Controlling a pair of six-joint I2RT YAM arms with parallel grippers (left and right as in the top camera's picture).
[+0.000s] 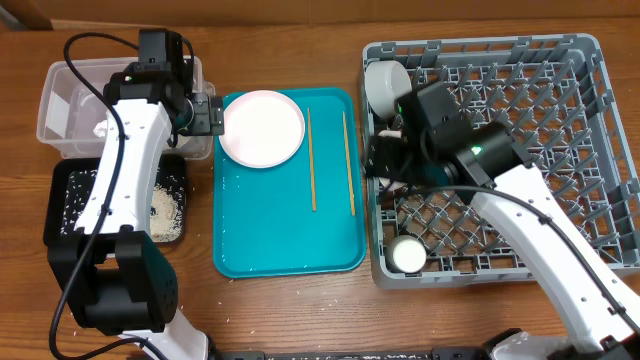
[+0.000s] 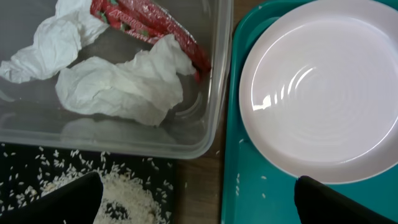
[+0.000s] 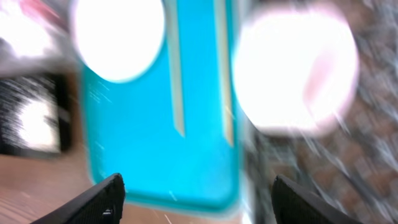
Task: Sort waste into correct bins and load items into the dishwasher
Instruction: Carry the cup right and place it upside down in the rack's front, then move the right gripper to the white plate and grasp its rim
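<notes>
Left end effector (image 1: 213, 112) fully spread, just beside plate (image 1: 262, 128) on teal tray (image 1: 285, 225) — advise pinching near rim, lifting level. Right end effector (image 1: 383, 155) fingers apart, empty, over dish rack (image 1: 560, 110).

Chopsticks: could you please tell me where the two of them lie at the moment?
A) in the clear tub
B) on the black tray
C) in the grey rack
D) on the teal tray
D: in the overhead view both chopsticks lie flat on the teal tray, beside the plate and apart from it.
</notes>
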